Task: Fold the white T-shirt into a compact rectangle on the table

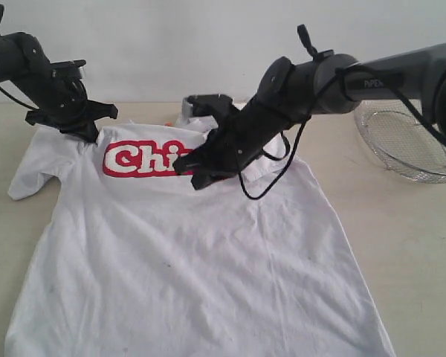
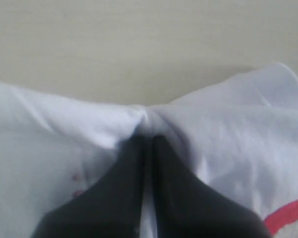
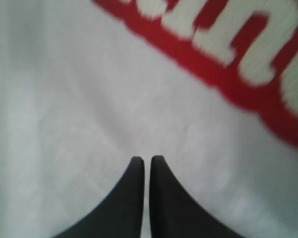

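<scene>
Grip stage: my left claw [image 2: 148, 140] pinched the shirt [image 1: 193, 260] at its shoulder. My right claw [image 3: 146, 159] was closed, empty. Next required: gripping the other shoulder.

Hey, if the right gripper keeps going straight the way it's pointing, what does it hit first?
The white T-shirt: the right gripper, fingers shut, points at plain white cloth just short of the red band. Whether it already touches is unclear.

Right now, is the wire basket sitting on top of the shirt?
No, the basket stands on the bare table, apart from the shirt.
</scene>
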